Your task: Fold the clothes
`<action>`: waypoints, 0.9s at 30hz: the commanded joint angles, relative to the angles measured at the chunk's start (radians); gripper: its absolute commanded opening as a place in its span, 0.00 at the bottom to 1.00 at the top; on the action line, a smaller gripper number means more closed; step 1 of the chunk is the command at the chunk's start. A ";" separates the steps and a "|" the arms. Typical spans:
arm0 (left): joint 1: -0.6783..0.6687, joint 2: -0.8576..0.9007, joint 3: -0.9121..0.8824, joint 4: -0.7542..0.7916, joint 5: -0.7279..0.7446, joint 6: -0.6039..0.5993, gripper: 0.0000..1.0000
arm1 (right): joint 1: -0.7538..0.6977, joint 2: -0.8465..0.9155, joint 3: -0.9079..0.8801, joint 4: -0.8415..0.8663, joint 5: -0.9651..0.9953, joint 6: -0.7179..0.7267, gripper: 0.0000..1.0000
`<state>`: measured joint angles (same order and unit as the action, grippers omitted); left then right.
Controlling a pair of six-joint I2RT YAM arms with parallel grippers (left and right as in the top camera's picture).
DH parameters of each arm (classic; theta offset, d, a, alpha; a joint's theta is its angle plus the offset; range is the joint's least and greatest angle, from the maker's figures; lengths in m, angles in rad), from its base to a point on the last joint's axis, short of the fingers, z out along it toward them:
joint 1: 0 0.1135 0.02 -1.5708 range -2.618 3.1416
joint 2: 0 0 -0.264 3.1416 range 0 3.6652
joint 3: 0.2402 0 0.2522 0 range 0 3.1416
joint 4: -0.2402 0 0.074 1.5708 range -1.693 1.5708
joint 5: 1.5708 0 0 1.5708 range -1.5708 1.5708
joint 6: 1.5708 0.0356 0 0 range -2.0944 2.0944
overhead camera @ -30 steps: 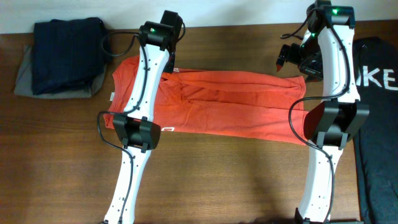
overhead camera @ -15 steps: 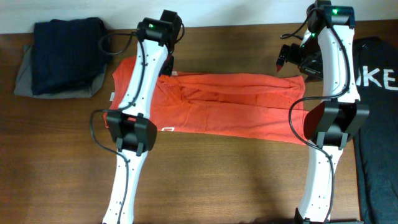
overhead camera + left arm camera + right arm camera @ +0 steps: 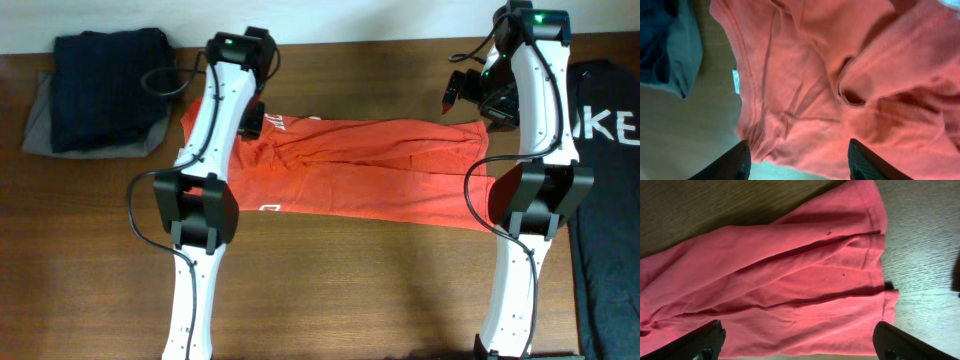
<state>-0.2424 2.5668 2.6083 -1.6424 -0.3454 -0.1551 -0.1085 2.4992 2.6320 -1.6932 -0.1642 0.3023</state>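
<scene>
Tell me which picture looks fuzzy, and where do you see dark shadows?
Left wrist: the shirt looks soft and blurry, with a dark shadow inside one fold. Right wrist: sharper, with the hem stitching showing; the table goes dark at the upper left. Overhead: evenly lit and clear.

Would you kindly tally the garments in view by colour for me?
Orange-red shirt: 1
Navy garment: 1
Gray garment: 1
Black garment: 1
Total: 4
</scene>
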 commanded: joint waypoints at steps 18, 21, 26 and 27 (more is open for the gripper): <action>-0.029 0.051 -0.039 0.220 0.243 0.115 0.66 | 0.005 -0.024 0.003 -0.006 -0.027 -0.010 0.99; -0.029 0.065 -0.039 0.244 0.220 0.132 0.65 | 0.005 -0.024 0.003 -0.006 -0.027 -0.010 0.99; -0.028 0.082 -0.039 0.283 0.203 0.174 0.65 | 0.005 -0.024 0.003 -0.006 -0.027 -0.010 0.99; -0.028 0.084 -0.039 0.289 0.203 0.187 0.65 | 0.005 -0.024 0.003 -0.006 -0.027 -0.010 0.99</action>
<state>-0.2745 2.6297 2.5763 -1.3663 -0.1261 -0.0250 -0.1085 2.4989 2.6320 -1.6932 -0.1791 0.3023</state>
